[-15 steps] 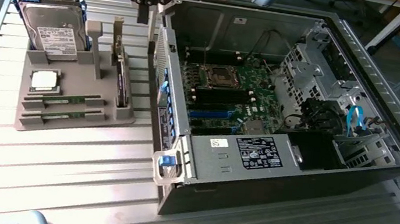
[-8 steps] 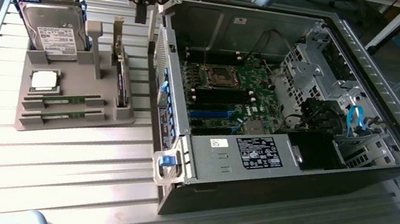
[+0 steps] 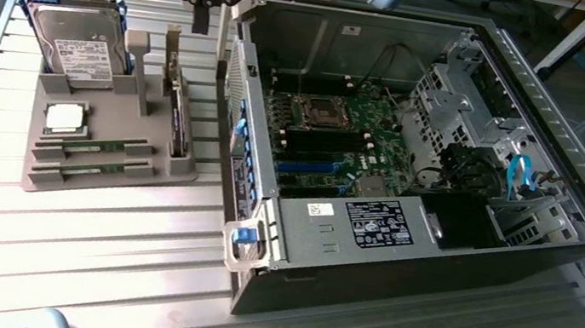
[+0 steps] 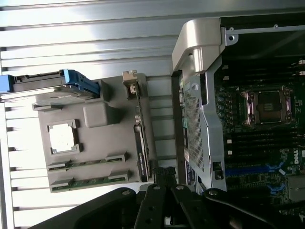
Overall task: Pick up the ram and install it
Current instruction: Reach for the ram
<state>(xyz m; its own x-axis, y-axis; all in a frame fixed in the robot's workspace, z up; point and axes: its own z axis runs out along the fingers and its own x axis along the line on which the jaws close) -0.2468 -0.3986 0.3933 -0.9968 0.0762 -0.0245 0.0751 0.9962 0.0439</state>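
1. Gripper (image 3: pixel 200 22): jaws pressed together, empty, above the worktop's (image 3: pixel 84 255) far edge beside the computer case (image 3: pixel 372 253).
2. Ram (image 3: pixel 102 148): slotted in the grey holder (image 3: pixel 50 177) beside its twin (image 3: pixel 96 172), toward the worktop's edge on the exterior view's left.
3. Step, as judged: approach; grasping calls for spread jaws astride the stick.

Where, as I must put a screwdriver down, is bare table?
Bare: slatted table nearer the camera than the grey holder, on the exterior view's left of the computer case. Crowded: the narrow holder-case gap by the hand.
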